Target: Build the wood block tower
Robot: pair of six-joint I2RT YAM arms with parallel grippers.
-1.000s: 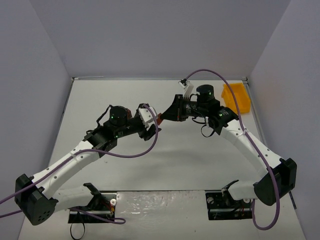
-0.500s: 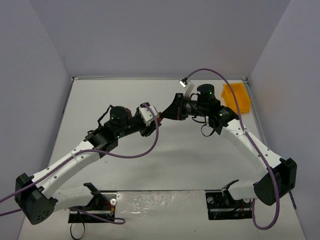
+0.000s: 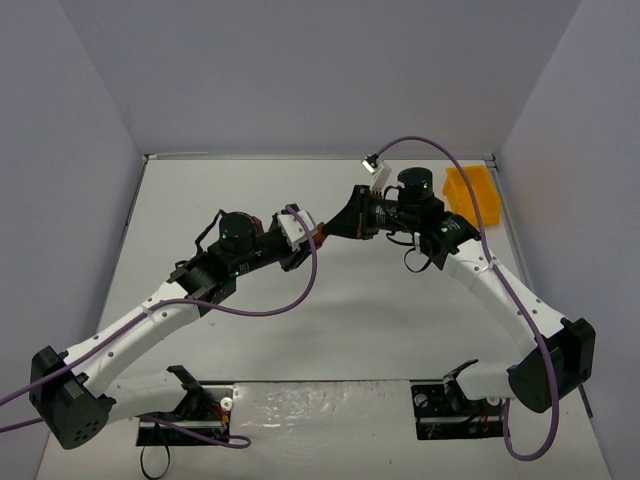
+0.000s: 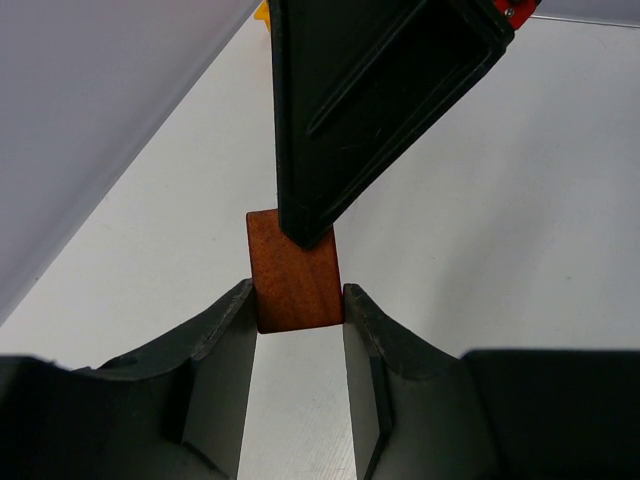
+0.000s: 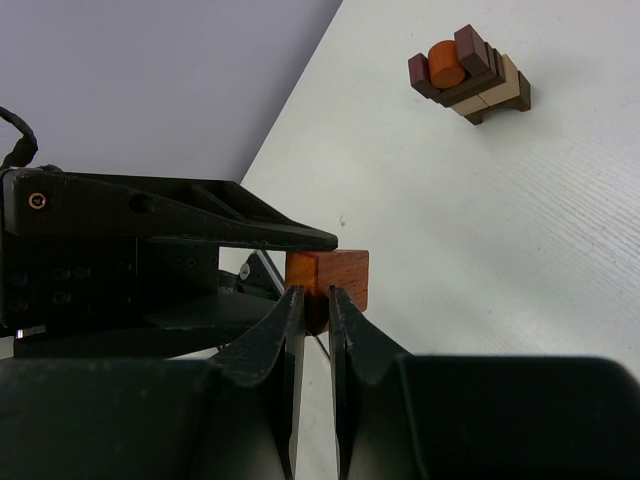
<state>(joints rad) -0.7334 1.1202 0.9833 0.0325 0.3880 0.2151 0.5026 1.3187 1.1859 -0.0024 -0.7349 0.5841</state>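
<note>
- The reddish-brown block (image 4: 295, 280) is pinched in the right fingers (image 5: 268, 345), which are squeezed tight on it, seemingly clear of the desk (image 5: 560, 250).
- The left fingers (image 4: 222, 345) sit narrowed against its two sides, apparently touching, so both arms hold it.
- If the right fingers release before the left grip is firm, the block could drop or twist.
- The left hold is at the very tips. A tilted block would seat badly on the tower (image 5: 470, 72), standing well apart on the desk, and might topple it.
</note>
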